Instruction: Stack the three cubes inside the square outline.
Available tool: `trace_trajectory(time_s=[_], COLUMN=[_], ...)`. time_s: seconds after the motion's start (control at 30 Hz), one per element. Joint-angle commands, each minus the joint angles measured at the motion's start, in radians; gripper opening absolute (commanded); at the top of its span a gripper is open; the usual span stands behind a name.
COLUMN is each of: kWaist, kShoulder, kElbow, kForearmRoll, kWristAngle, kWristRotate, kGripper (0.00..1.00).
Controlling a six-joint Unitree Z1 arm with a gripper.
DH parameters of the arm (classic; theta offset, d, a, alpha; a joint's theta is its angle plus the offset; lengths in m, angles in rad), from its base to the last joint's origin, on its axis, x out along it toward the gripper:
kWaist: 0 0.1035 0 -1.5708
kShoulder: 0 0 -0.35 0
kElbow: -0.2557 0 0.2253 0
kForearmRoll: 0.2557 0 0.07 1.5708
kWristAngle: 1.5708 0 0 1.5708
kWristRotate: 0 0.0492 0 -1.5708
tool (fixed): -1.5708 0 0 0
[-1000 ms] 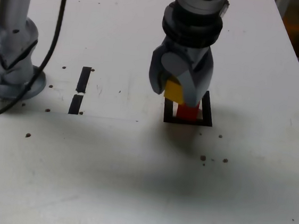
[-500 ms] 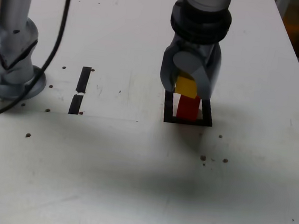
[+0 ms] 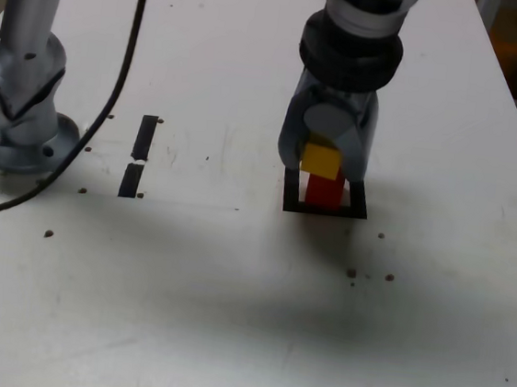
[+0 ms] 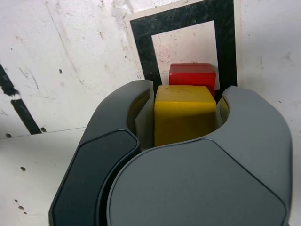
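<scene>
Shifted since the earlier frame: gripper (image 3: 323, 168) w/ yellow cube (image 3: 321, 159) has swung from the square's left edge (exterior view) to directly above the red cube (image 3: 325, 191) — yellow now squared up over red rather than hanging skewed beside it.

Inventory, exterior view's left to right:

1. Arm base (image 3: 20, 85) — grey column on round foot, far left of the white table (image 3: 227, 320). Black cable (image 3: 112, 95) loops past it onto the tabletop.
2. Two short black tape strips (image 3: 139, 155) — end to end, just right of the base; bare.
3. Square outline (image 3: 325, 191) — black tape frame, white middle, centre-right of table. Red cube sits inside it; in the wrist view the red cube (image 4: 193, 77) lies toward one side of the white middle, not centred, within the outline (image 4: 141, 42).
4. Yellow cube — clamped between the two grey jaws, one face each side (wrist view (image 4: 184, 113) shows both jaws pressed to it). Sits above the red cube; whether the two touch I can't tell, approx. flush in the exterior view.
5. Gripper (image 4: 184, 117) — pointing down over the square, jaws closed on yellow.

Small dark specks scattered over the table.
</scene>
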Motion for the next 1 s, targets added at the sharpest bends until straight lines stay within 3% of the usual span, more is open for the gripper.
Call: trace_trajectory(time_s=[0.0,0.23,0.37,0.5,0.63,0.73,0.97], kWaist=[0.001,0.001,0.001,0.001,0.001,0.001,0.0], kShoulder=[0.019,0.031,0.031,0.031,0.028,0.025,0.004], kElbow=[-0.012,-0.021,-0.02,-0.019,-0.02,-0.019,-0.014], kForearmRoll=[-0.002,-0.004,-0.004,0.002,0.01,0.016,0.023], kWristAngle=[0.0,0.011,0.012,0.009,0.006,0.003,0.003], kWristRotate=[0.004,0.006,0.005,0.004,0.004,0.004,0.003], kGripper=[0.19,0.21,0.28,0.44,0.8,0.98,1.0])
